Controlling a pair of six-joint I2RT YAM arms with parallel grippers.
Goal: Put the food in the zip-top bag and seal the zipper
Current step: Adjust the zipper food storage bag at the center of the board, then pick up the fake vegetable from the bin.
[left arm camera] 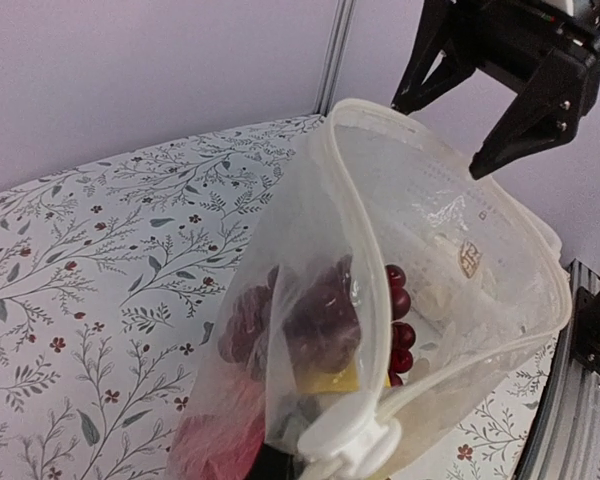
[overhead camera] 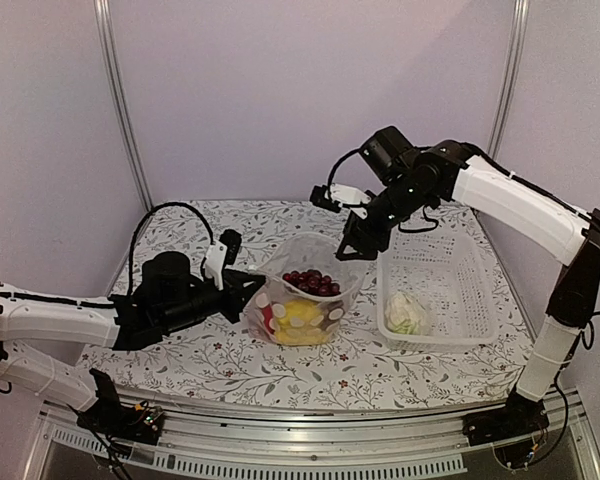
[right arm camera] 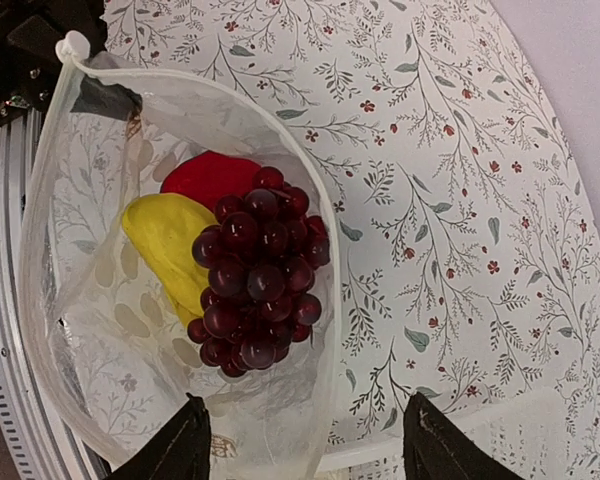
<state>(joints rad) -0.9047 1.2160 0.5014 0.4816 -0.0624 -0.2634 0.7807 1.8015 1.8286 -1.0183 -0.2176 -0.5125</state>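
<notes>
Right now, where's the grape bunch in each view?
Top external: centre; the grape bunch sits in the zip-top bag, above the yellow piece.
Left wrist: lower centre-right, down inside the bag's open mouth.
Right wrist: centre, on the yellow piece.
Shared landmark: the bag's open rim, which rings the grapes in all three.

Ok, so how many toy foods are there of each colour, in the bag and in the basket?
Red: 1 red piece, in the bag
Yellow: 1 yellow piece, in the bag
Dark purple: 1 grape bunch, in the bag
White: 1 cauliflower, in the basket
Total: 4 that show; more could hide underneath.
</notes>
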